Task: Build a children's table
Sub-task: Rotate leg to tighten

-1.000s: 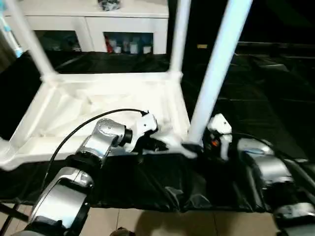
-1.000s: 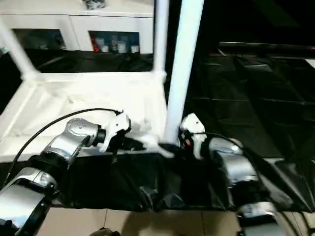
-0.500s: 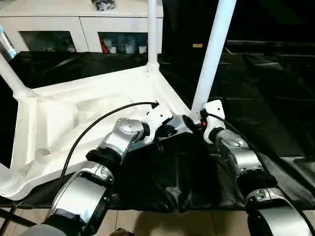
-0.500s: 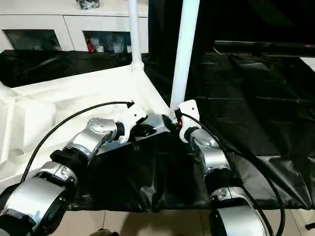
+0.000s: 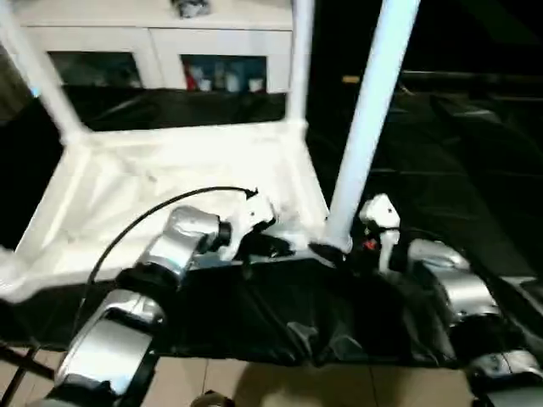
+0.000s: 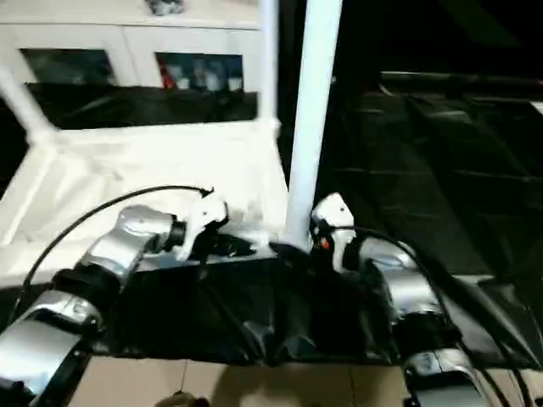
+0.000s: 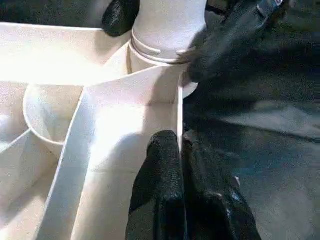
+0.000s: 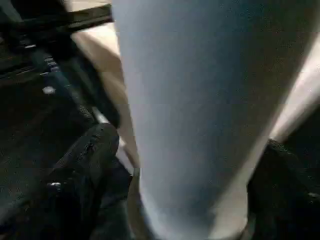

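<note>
The children's table (image 5: 170, 178) lies upside down on a black sheet, ribbed underside up. Four legs stand in its corner sockets: far left (image 5: 38, 72), far right (image 5: 299, 59), near left and near right (image 5: 369, 127). My left gripper (image 5: 276, 248) is shut on the table's thin near rim wall (image 7: 179, 107), close to the near right corner; its fingers (image 7: 160, 165) pinch the wall from both sides. My right gripper (image 5: 344, 252) stands open around the base of the near right leg (image 8: 200, 100), one finger (image 8: 87, 165) on each side with small gaps.
A white cabinet with glass doors (image 5: 161, 51) stands behind the table. Black sheeting (image 5: 441, 153) covers the surface to the right and hangs crumpled over the near edge (image 5: 322, 331). Tan floor (image 5: 254, 381) shows below. A black cable (image 5: 153, 212) arcs over my left forearm.
The table swung away and came back. Table, legs and both grippers keep the same places relative to each other; the left stays pinched on the rim.
</note>
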